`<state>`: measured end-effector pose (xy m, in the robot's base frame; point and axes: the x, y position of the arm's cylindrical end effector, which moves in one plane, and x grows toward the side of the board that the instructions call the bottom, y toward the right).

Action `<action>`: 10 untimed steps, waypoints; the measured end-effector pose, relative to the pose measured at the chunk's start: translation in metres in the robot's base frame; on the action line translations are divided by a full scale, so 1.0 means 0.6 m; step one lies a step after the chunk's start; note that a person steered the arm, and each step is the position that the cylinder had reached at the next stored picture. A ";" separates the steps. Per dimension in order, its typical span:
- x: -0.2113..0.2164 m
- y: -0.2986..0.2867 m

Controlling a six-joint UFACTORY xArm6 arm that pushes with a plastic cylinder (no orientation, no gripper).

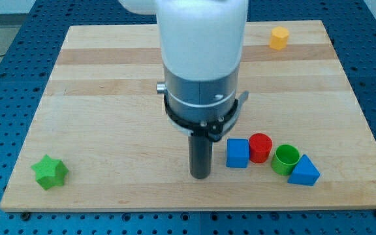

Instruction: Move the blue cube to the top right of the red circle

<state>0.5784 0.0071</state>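
The blue cube [237, 153] sits on the wooden board near the view's bottom right. The red circle [260, 147], a short cylinder, touches the cube's right side. My tip [201, 175] rests on the board just left of the blue cube, with a small gap between them. The arm's white and grey body rises above the tip and hides the board's middle.
A green cylinder [285, 159] and a blue triangle [304, 172] lie close to the right of the red circle. A yellow hexagonal block [279, 38] is at the view's top right. A green star [49, 172] is at the bottom left. The board's edge [194, 208] runs along the bottom.
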 end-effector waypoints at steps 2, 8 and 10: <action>-0.068 0.096; -0.117 0.105; -0.005 0.017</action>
<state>0.5756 0.0172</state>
